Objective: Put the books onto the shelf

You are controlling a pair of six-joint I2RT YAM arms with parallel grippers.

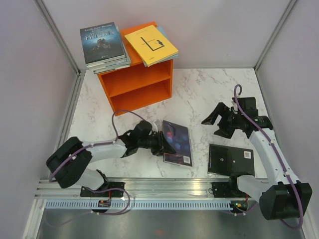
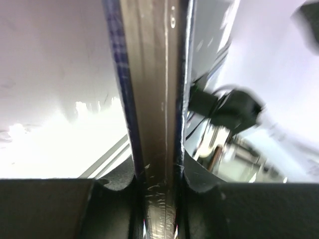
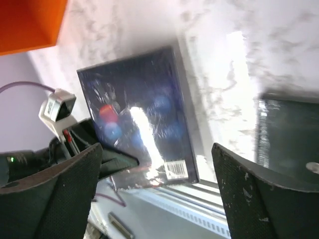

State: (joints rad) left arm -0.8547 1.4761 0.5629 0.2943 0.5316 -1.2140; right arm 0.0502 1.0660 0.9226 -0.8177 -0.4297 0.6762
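A dark blue book [image 1: 177, 143] with a barcode lies in the middle of the marble table, its left edge raised. My left gripper [image 1: 161, 142] is shut on that edge; in the left wrist view the book's page edge [image 2: 154, 99] runs between the jaws [image 2: 158, 184]. My right gripper [image 1: 215, 123] hangs open to the book's right, with nothing between its fingers [image 3: 159, 194], and looks down on the blue book [image 3: 144, 129]. A black book [image 1: 231, 159] lies flat near the right arm's base. The orange shelf [image 1: 139, 82] stands at the back left with both compartments bare.
On the shelf's top lie a stack of books with a dark cover [image 1: 102, 45] and a yellow book [image 1: 151, 45] that overhangs the right edge. Grey walls close in the table on three sides. A metal rail [image 1: 164, 191] runs along the near edge.
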